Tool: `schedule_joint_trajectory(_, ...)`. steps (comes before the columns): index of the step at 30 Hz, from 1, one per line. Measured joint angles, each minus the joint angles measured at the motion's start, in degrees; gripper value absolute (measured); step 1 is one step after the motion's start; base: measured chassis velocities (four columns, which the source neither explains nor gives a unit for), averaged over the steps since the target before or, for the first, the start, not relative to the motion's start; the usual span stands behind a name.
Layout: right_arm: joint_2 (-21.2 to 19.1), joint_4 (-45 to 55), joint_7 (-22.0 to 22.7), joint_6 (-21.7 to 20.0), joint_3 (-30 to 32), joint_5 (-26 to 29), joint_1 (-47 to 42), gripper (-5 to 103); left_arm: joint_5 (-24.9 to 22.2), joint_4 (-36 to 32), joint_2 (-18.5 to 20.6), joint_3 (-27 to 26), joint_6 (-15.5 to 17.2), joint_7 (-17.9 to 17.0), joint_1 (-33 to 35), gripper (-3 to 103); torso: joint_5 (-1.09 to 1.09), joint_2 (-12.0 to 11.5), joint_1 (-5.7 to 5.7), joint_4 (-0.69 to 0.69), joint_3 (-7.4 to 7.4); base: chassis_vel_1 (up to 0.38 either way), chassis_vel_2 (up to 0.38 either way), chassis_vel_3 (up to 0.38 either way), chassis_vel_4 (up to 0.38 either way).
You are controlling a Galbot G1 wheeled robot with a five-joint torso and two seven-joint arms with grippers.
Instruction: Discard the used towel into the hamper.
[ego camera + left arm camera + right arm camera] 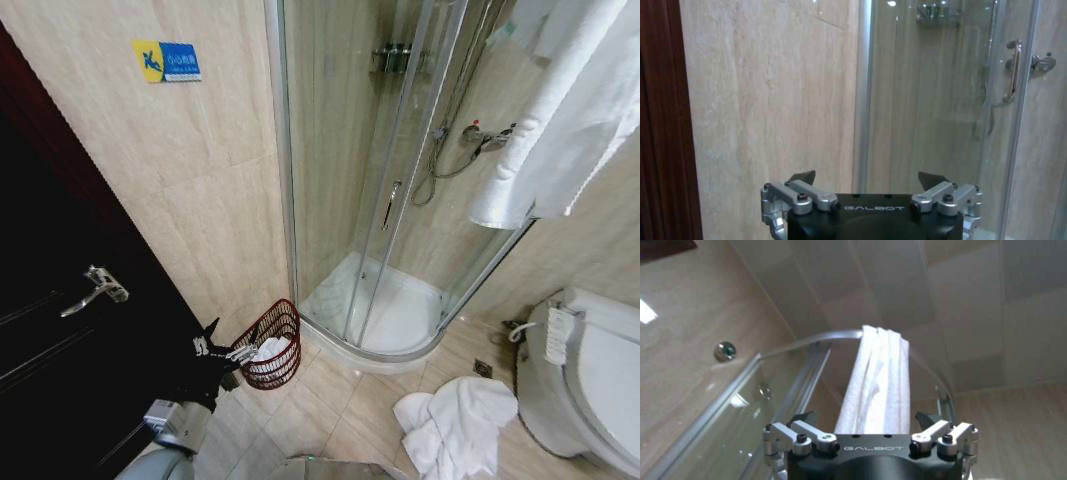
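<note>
The left gripper (222, 352) hangs released just beside the hamper (272, 345), which holds a white towel (270, 349), while the right gripper (870, 424), also released, faces a towel (877, 385) draped over the shower rail.

Your head cam looks down at the shower stall (400, 200); both wrist cams catch its glass close up.

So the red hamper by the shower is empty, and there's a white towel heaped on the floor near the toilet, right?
Not quite. The head view shows the hamper already holds something white, apparently a towel. The rest stands: the hamper sits beside the shower, and a white towel lies heaped on the floor near the toilet.
</note>
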Motion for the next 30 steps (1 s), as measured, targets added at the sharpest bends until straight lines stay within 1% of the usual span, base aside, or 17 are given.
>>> schedule_joint_trajectory(1,0.00,0.00,0.00,0.00,0.00,0.00,0.00,100,0.00,0.00,0.00,0.00,0.00,0.00,0.00,100,0.00,0.00,0.00,0.00,0.00,0.000,0.000,0.000,0.000)
schedule_joint_trajectory(3,1.35,0.23,0.34,-1.72,-1.59,-2.02,0.04,100,0.00,0.00,0.00,0.00,0.00,0.00,0.00,100,-0.01,0.00,0.00,-0.01,0.00,0.000,0.000,0.000,0.000)
schedule_joint_trajectory(4,1.35,0.23,0.34,-1.72,-1.59,-2.02,0.04,100,0.00,0.00,0.00,0.00,0.00,0.00,0.00,100,-0.01,0.00,0.00,-0.01,0.00,0.000,0.000,0.000,0.000)
schedule_joint_trajectory(6,2.27,0.24,0.52,-2.61,-4.23,-4.67,1.03,100,0.00,0.00,0.00,0.00,0.00,0.01,0.00,100,0.01,0.00,0.00,-0.01,0.00,0.000,0.000,0.000,0.000)
schedule_joint_trajectory(7,3.16,0.23,0.59,-3.35,-7.67,-7.22,1.84,100,0.00,0.00,0.00,-0.01,0.00,0.01,0.00,100,0.01,0.00,0.00,-0.01,0.00,0.000,0.000,0.000,0.000)
schedule_joint_trajectory(8,3.16,0.23,0.59,-3.35,-7.67,-7.22,1.84,100,0.00,0.00,0.00,-0.01,0.00,0.01,0.00,100,0.01,0.00,0.00,-0.01,0.00,0.000,0.000,0.000,0.000)
schedule_joint_trajectory(10,3.68,0.24,0.60,-3.50,-10.96,-9.56,2.55,100,0.00,0.00,0.00,0.00,0.00,0.02,0.00,100,0.01,0.00,0.00,0.01,0.00,0.000,0.000,0.000,0.000)
schedule_joint_trajectory(11,4.24,0.24,0.47,-3.50,-13.79,-11.63,3.04,100,0.00,0.00,0.00,0.00,0.00,0.02,0.00,100,0.00,0.00,0.00,0.01,0.00,0.000,0.000,0.000,0.000)
schedule_joint_trajectory(16,5.15,0.24,-0.16,-4.14,-16.27,-12.87,3.63,100,0.00,0.00,0.00,0.00,0.00,0.02,0.00,100,0.00,0.00,0.00,0.00,0.01,0.000,0.000,0.000,0.000)
schedule_joint_trajectory(22,3.83,0.27,-0.20,-4.29,-15.71,-12.52,4.29,100,0.00,0.00,0.00,0.00,0.00,0.02,0.00,100,0.00,0.00,0.00,0.00,0.00,0.000,0.000,0.000,0.000)
schedule_joint_trajectory(25,3.29,0.35,-0.42,-4.31,-12.88,-10.69,4.20,100,0.00,0.00,0.00,0.00,0.00,0.02,0.00,100,0.00,0.00,0.00,0.00,0.00,-0.018,-0.016,0.015,0.017)
schedule_joint_trajectory(26,3.29,0.35,-0.42,-4.31,-12.88,-10.69,4.20,100,0.00,0.00,0.00,0.00,0.00,0.02,0.00,100,0.00,0.00,0.00,0.00,0.00,-0.054,-0.048,0.044,0.050)
schedule_joint_trajectory(30,2.69,0.31,-2.11,-3.52,-9.30,-8.28,3.97,100,0.00,0.00,0.00,0.00,0.00,0.02,0.00,100,0.00,0.00,0.00,0.00,0.00,-0.086,-0.071,0.070,0.073)
